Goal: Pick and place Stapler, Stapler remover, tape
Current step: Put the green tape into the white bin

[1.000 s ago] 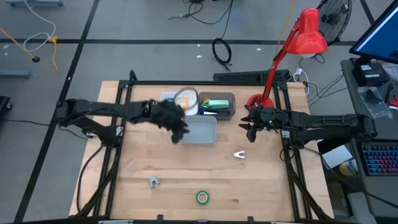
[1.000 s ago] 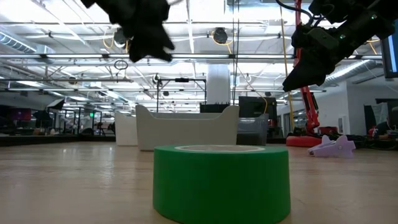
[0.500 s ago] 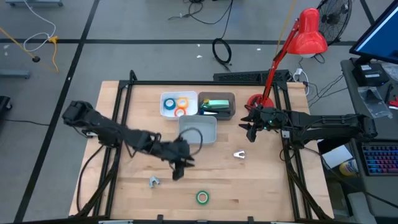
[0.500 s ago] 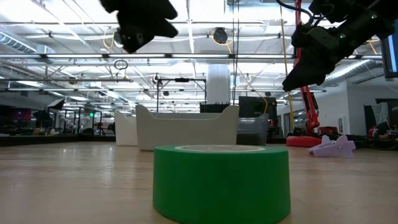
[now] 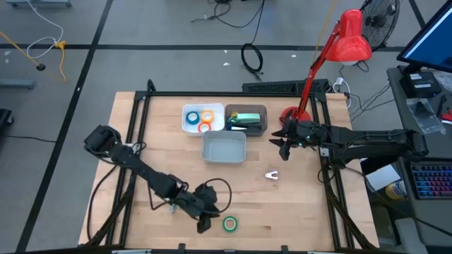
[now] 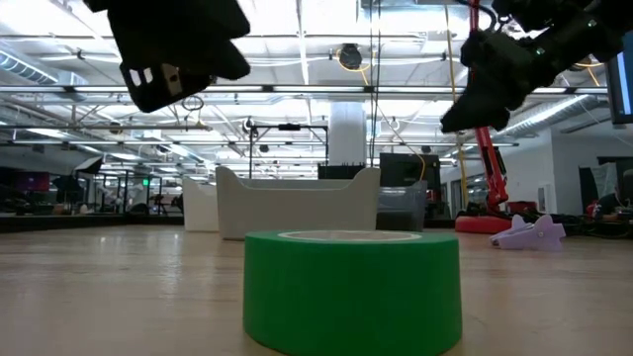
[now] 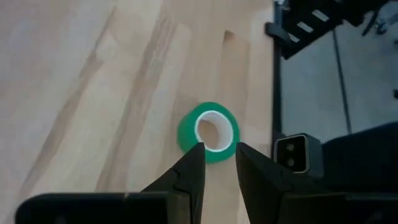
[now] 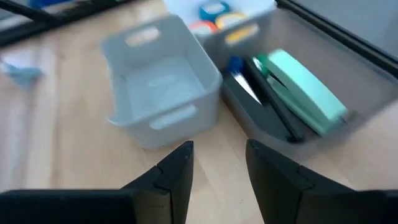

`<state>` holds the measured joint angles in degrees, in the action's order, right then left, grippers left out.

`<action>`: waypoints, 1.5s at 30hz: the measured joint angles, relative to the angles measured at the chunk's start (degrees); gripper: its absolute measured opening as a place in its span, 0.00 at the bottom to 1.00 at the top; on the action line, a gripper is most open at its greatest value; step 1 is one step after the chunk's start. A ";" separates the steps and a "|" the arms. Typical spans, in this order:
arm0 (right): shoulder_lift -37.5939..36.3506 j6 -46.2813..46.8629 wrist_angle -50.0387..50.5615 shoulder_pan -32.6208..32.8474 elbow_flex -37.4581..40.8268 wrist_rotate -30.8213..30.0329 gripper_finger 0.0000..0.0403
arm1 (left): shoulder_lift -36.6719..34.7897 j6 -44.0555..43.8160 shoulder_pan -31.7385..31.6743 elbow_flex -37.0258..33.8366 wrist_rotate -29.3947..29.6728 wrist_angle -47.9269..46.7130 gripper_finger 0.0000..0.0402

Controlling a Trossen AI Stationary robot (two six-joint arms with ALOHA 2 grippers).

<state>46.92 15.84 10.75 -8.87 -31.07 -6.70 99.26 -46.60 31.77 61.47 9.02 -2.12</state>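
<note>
Approaching the green tape roll at the desk's near edge, our left end effector hovers empty, fingers slightly parted; next we judge it must descend and straddle the rim.

- Two dark, slim, jointed arms, matte black.
- Left hand: two black tapered fingers.
- Right hand: same black wedge fingers.

Tape: green roll standing on the bench, foreground centre.
Bin: pale open container behind the roll.
Left end effector: raised, upper left.
Right end effector: raised, upper right.
Stapler remover: pale piece far right on bench.
</note>
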 joint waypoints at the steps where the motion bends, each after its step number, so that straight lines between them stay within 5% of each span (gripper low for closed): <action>1: 0.00 -0.06 -1.35 0.07 0.00 1.19 0.35 | 0.02 -0.30 0.39 0.00 0.79 -0.18 0.22; 7: 0.02 0.02 -8.00 0.14 0.00 3.76 0.35 | 0.34 1.85 0.82 0.36 4.77 1.72 0.22; 13: 0.03 2.40 -10.16 0.68 0.00 3.96 0.35 | 5.49 6.05 0.37 7.82 5.04 -1.23 0.22; 24: 0.04 4.40 -9.07 2.80 0.00 4.03 0.35 | 19.49 7.92 -1.99 27.94 -0.15 -26.86 0.22; 35: 0.04 3.28 -8.30 2.89 0.00 4.01 0.35 | 20.43 -1.00 -3.23 29.16 -4.07 -27.12 0.23; 45: 0.04 2.95 -8.30 2.89 0.00 4.00 0.35 | 20.43 -6.70 -3.21 29.16 -4.45 -27.73 0.48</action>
<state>46.96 18.79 2.44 -5.98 -31.07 -2.70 119.70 -53.30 28.56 90.63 4.57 -29.85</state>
